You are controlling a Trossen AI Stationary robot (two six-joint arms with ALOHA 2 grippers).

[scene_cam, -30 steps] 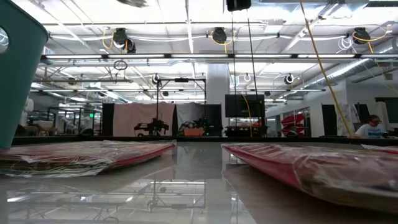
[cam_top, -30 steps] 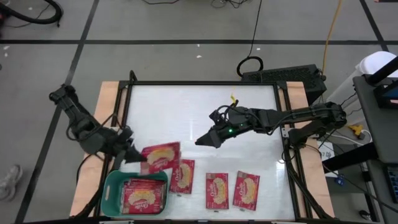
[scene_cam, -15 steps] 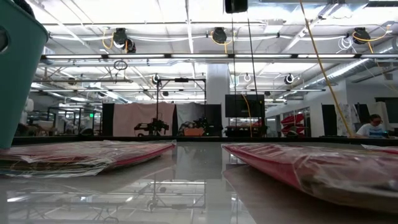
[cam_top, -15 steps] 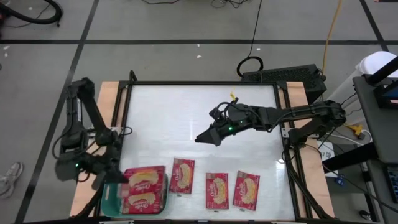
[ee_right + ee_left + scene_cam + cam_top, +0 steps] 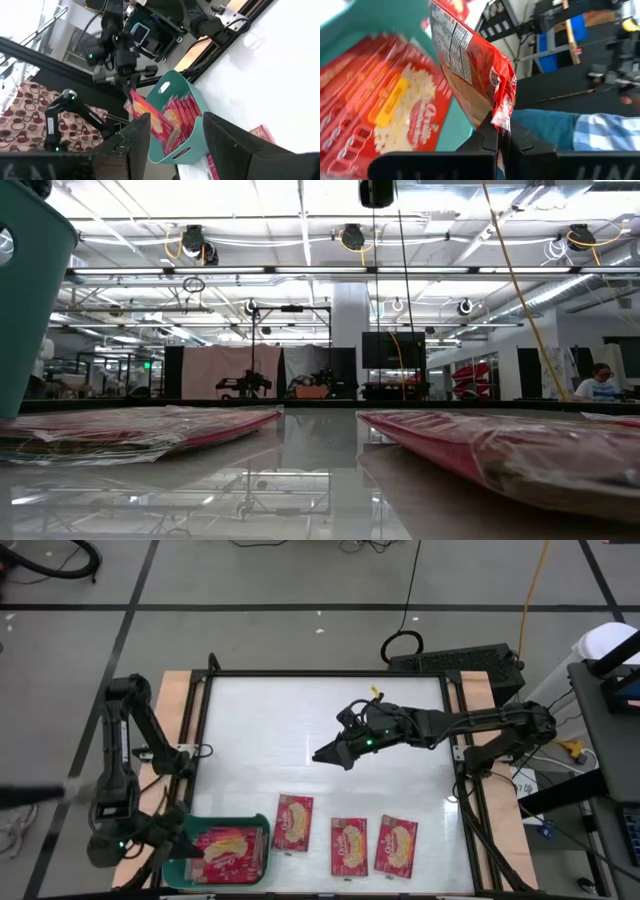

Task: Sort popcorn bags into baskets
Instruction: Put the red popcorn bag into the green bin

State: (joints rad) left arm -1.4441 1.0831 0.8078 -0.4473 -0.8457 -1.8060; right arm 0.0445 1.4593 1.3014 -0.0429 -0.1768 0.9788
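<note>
A teal basket (image 5: 178, 862) stands at the table's near left corner with red popcorn bags (image 5: 380, 105) stacked inside. My left gripper (image 5: 190, 847) is at the basket's left end, shut on one more red bag (image 5: 228, 843) that slants over the basket and shows its back panel (image 5: 452, 50). Three bags (image 5: 293, 823) (image 5: 349, 845) (image 5: 396, 845) lie flat on the table to the right of the basket. My right gripper (image 5: 325, 755) hovers open above the table's middle, holding nothing. My left gripper pinches the bag's crimped end seal (image 5: 501, 116) between its two fingers (image 5: 487, 142). They come from the table's left, slanting down. The bag (image 5: 150, 116) hangs tilted from them, its lower end down among the packets in the basket; whether it rests there I cannot tell.
The bare white table spreads across the far half. A wooden frame strip (image 5: 172, 710) runs along the left side. A shoe (image 5: 14, 832) and a checked sleeve (image 5: 607, 132) show a person just off the table's left.
My left gripper has swung toward the table's near edge and down, still shut on the bag. It has carried the bag from beside the basket's far rim to over the basket. The bag now slants down into the basket.
</note>
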